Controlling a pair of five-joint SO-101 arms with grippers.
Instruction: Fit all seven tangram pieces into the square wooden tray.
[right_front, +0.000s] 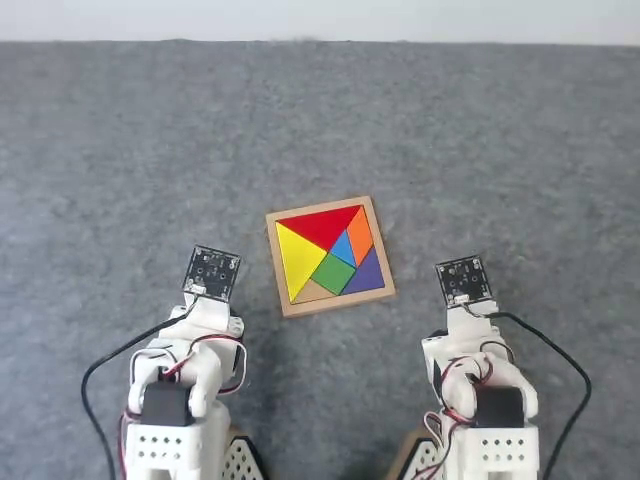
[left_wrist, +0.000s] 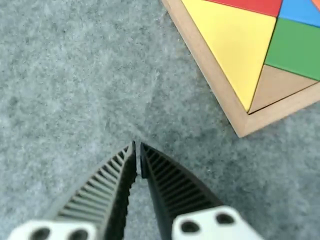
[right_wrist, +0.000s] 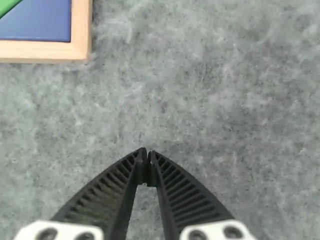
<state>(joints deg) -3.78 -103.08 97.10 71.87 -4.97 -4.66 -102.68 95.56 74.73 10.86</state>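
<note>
While both arms are sitting side by side, high view: the square wooden tray (right_front: 340, 301) is lying on the grey mat (right_front: 120, 150), ahead of and between the left arm (right_front: 190, 350) and the right arm (right_front: 475, 360).
Pieces, high view: the red triangle (right_front: 322, 225), yellow triangle (right_front: 298, 258), blue triangle (right_front: 343, 250), orange piece (right_front: 360, 238), green square (right_front: 334, 272), purple triangle (right_front: 368, 277) and tan triangle (right_front: 313, 292) are all lying flat inside the tray, filling the square.
Left wrist view: the left pincer (left_wrist: 138, 146) is pointing at bare mat, jaws all but closed and gripping nothing; the tray's near corner is lying ahead of its tips and to its right, apart from them.
Right wrist view: the right pincer (right_wrist: 146, 151) is pointing at bare mat, tips meeting and holding nothing; the tray's purple corner is lying ahead and to its left, well apart.
Progress: all seven pieces are sitting in place, so the fitting is looking finished, with nothing remaining to pick up.
</note>
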